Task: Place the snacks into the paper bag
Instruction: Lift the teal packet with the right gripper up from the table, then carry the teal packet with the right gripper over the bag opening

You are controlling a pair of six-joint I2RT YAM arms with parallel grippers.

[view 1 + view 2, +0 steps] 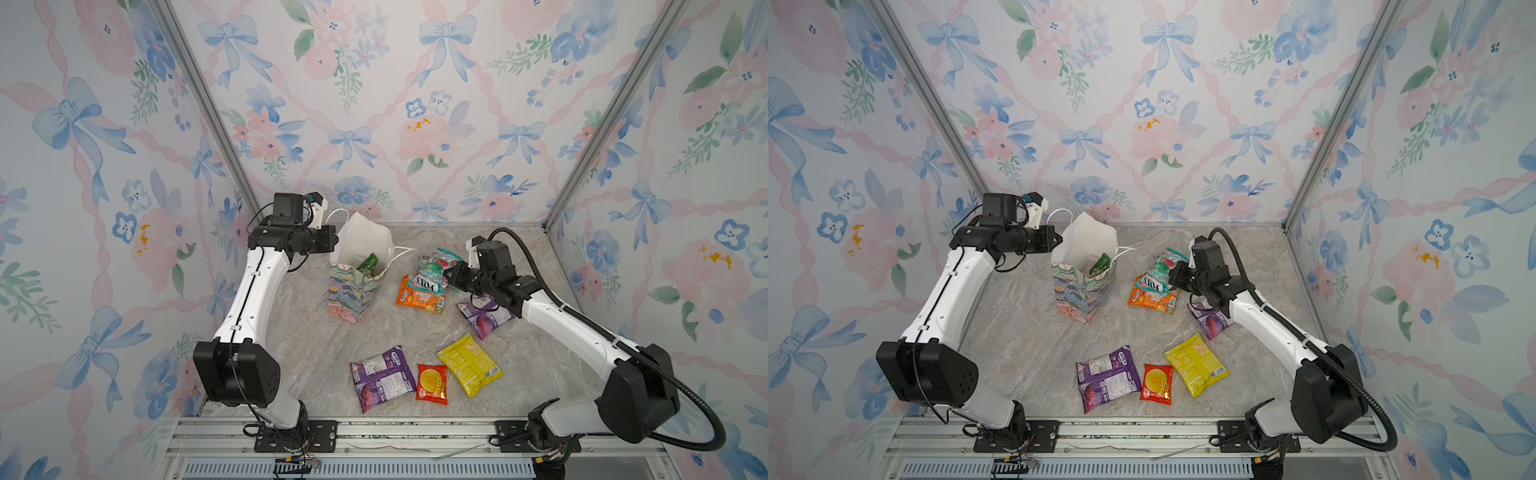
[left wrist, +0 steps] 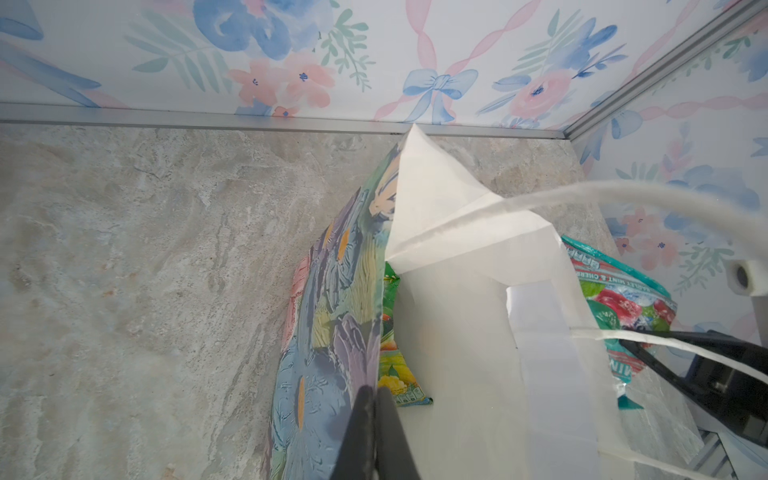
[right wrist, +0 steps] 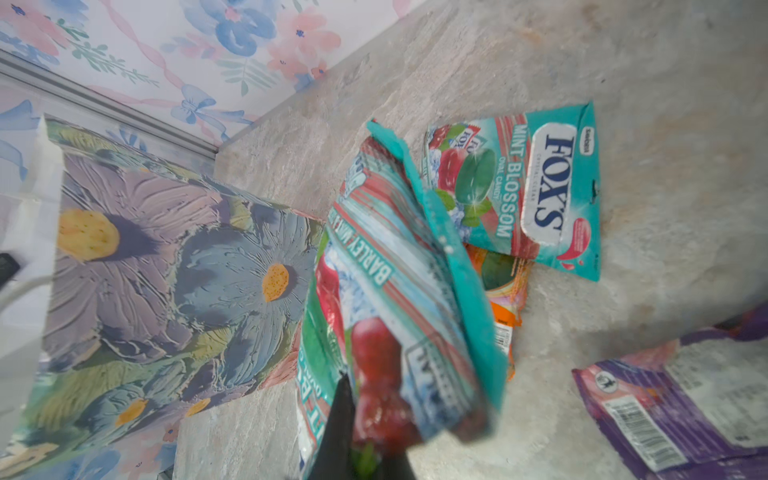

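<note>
Left arm [image 1: 249, 299] folded at the elbow behind its claw, left gripper [image 1: 332, 241] pinched tight on the paper bag [image 1: 353, 291] rim, right arm [image 1: 561, 320] stretched inward, right gripper [image 1: 448, 275] clamped on a teal packet [image 1: 439, 259] jutting ahead of it.

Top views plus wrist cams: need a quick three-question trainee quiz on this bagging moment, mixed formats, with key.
1. True or false: the left claw is pinching a wall of the paper bag.
2. What does the right claw hold? A) orange packet B) teal packet C) red packet
3. Fill in: the bagged packet, seen through the bag's open top, is mostly ____ in colour.

Key: 1 true; 2 B; 3 green.
</note>
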